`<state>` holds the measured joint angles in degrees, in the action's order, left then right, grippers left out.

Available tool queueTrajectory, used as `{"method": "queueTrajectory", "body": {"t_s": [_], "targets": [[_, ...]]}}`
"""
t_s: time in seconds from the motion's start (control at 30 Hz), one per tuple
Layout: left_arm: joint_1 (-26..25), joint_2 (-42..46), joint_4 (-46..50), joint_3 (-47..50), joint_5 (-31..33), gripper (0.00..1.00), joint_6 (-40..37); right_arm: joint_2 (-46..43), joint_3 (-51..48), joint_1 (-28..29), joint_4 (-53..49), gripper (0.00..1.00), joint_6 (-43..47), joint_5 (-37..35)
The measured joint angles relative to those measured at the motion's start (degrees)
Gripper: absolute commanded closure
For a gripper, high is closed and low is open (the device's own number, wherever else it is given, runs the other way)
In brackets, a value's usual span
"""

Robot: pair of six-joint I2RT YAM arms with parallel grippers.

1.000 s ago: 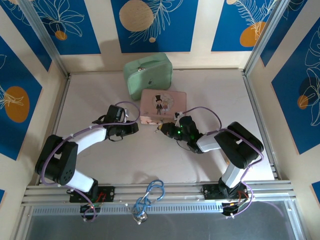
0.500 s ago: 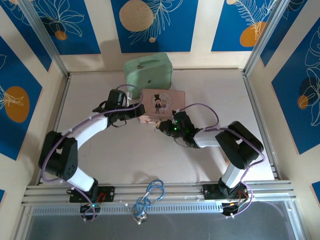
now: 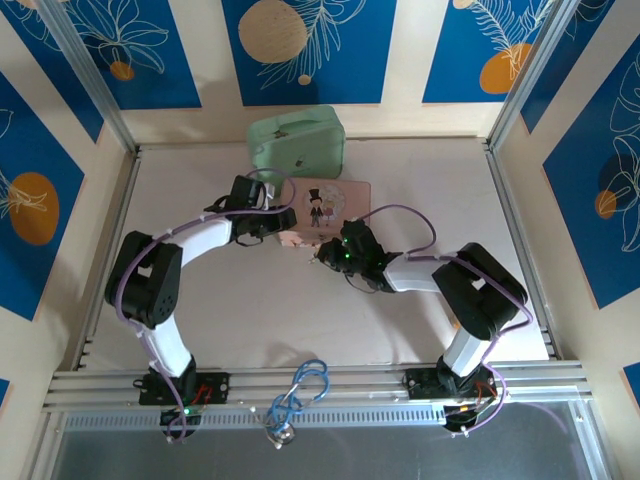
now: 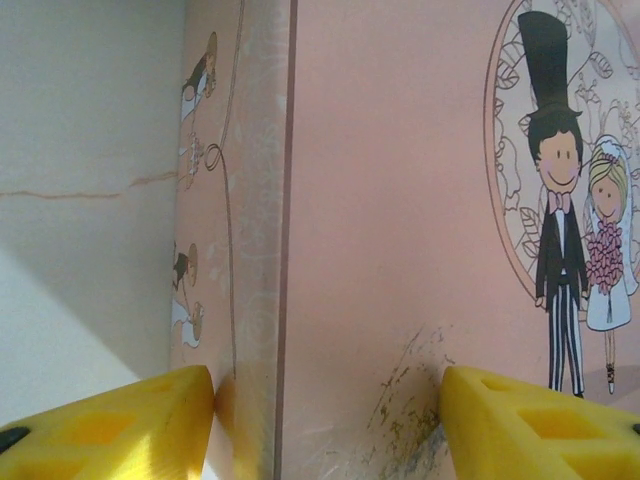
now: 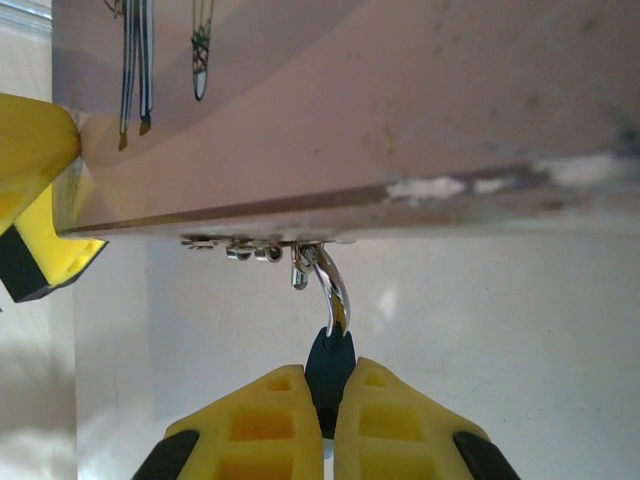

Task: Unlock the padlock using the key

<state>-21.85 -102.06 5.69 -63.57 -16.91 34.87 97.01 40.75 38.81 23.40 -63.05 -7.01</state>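
Note:
A pink box [image 3: 335,205] with a bride-and-groom picture lies mid-table. The padlock [image 5: 330,360], tiny with a blue body, hangs by its silvery shackle [image 5: 335,290] from the clasp on the box's front edge [image 5: 350,100]. My right gripper [image 5: 330,400] is shut on the blue body just below that edge, seen from above at the box's front [image 3: 322,255]. My left gripper [image 4: 328,400] stands open astride the box's left front corner [image 3: 278,222], one finger [image 4: 190,410] against the side wall, the other over the lid [image 4: 400,200]. The key is out of view.
A mint-green case [image 3: 297,140] stands right behind the pink box against the back wall. A loop of blue cable [image 3: 305,385] lies on the rail at the near edge. Side rails bound the table left and right.
The left arm has swung up and right from beside the box onto its left corner, with its jaws wider apart. The right gripper has hardly moved, still shut on the padlock.

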Motion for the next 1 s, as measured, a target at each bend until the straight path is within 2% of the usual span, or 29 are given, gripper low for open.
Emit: {"method": "queueTrajectory", "body": {"t_s": [0.33,0.37,0.43,0.5,0.53,0.6,0.67,0.73,0.8,1.0], "targets": [[0.31,1.33,-6.23,4.28,-0.96,0.43,1.29,0.85,-5.49,0.37,12.33,0.84,0.02,-1.62],[0.31,1.46,-6.82,4.70,-1.03,0.43,1.33,1.05,-5.88,0.33,13.55,0.84,0.07,-1.60],[0.31,1.64,-7.91,5.44,-1.11,0.43,1.70,1.36,-6.25,0.33,14.88,0.94,0.28,-1.60],[0.31,1.97,-9.22,6.40,-1.14,0.44,1.99,1.46,-6.49,0.33,15.45,0.99,0.70,-1.57],[0.31,2.14,-9.90,6.88,-1.11,0.44,2.19,1.46,-6.62,0.28,15.69,1.00,0.79,-1.55],[0.31,2.34,-11.10,7.65,-1.11,0.44,2.34,1.44,-6.75,0.28,15.87,0.90,0.90,-1.51],[0.31,2.58,-11.98,8.28,-1.11,0.44,2.43,1.36,-6.75,0.28,15.69,0.87,0.85,-1.53],[0.31,2.67,-12.61,8.70,-1.11,0.44,2.64,1.14,-6.75,0.28,15.28,0.91,0.83,-1.55],[0.31,2.78,-12.90,8.83,-1.09,0.45,2.78,0.96,-6.75,0.28,14.86,1.00,0.81,-1.60],[0.31,2.80,-12.87,8.85,-1.09,0.46,2.80,0.87,-7.67,0.24,16.33,1.00,-0.57,-1.38]]}}
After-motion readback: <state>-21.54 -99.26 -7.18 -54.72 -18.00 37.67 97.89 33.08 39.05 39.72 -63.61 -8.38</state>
